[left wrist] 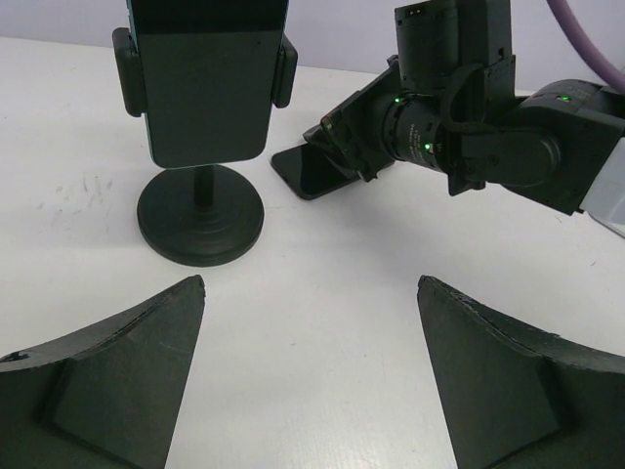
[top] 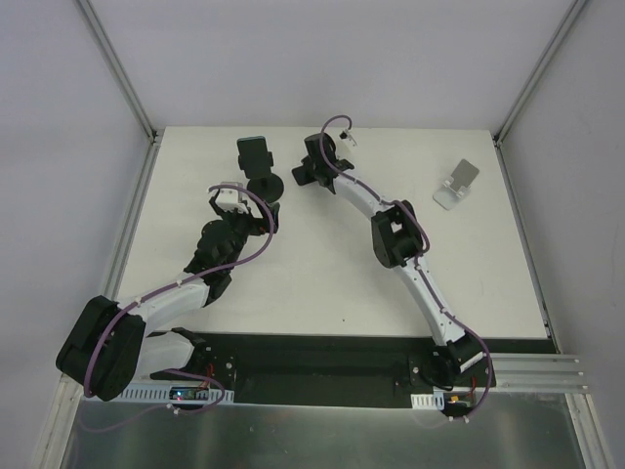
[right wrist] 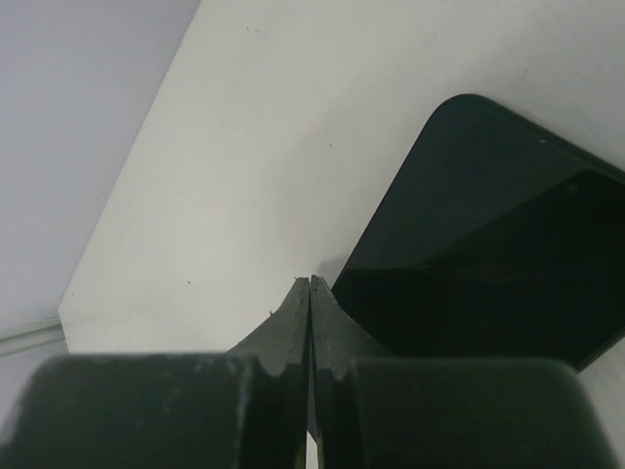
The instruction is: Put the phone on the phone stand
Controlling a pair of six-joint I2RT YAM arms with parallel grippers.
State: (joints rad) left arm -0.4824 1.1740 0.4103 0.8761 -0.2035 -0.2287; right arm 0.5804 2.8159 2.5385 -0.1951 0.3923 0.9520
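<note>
The phone [right wrist: 488, 234], black and glossy, lies flat on the white table; in the left wrist view the phone [left wrist: 305, 174] sits just right of the black holder's base. My right gripper [right wrist: 310, 283] is shut with nothing between its fingers, its tips down at the table beside the phone's left edge. From above, the right gripper [top: 305, 176] hides most of the phone. The silver phone stand [top: 456, 186] sits apart at the far right of the table. My left gripper [left wrist: 312, 293] hangs open above bare table, short of the holder and phone, seen from above as the left gripper [top: 228, 201].
A black holder with a round disc base [left wrist: 200, 227] and a clamp cradle [left wrist: 207, 83] stands left of the phone, close to both grippers; from above the holder [top: 260, 168] is at the back centre. Metal rails and white walls border the table [top: 322, 283].
</note>
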